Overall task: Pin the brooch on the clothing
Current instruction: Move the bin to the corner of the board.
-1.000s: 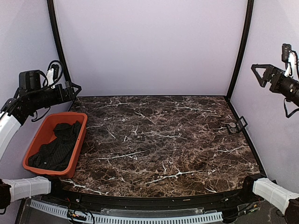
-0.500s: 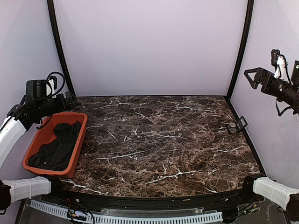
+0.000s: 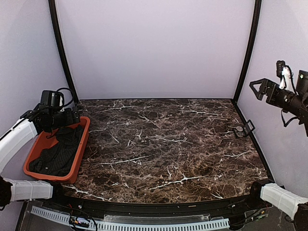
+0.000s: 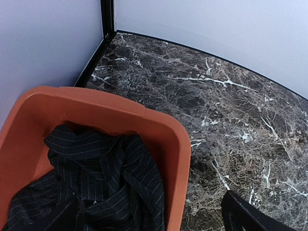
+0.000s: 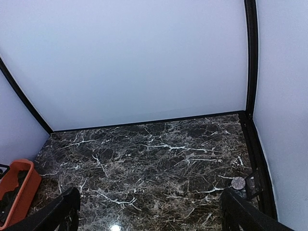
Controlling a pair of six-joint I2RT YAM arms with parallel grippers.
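We see clothing (image 3: 57,153) in orange bin (image 3: 83,144), frame left | left gripper (image 3: 73,117), right gripper (image 3: 257,87) wide, empty | brooch (image 3: 238,129) perhaps at right tabletop (image 3: 168,144) edge

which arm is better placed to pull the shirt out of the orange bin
Left. The left gripper, open, hangs right above the orange bin holding the shirt; the right gripper is raised by the right wall, across the table.

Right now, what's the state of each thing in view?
Shirt: crumpled in the bin, no pin showing.
Bin: upright at the table's left edge, holding the shirt.
Round disc, maybe the brooch: flat at the table's right edge, untouched.
Left gripper: open, empty, above the bin.
Right gripper: open, empty, raised at the right side.
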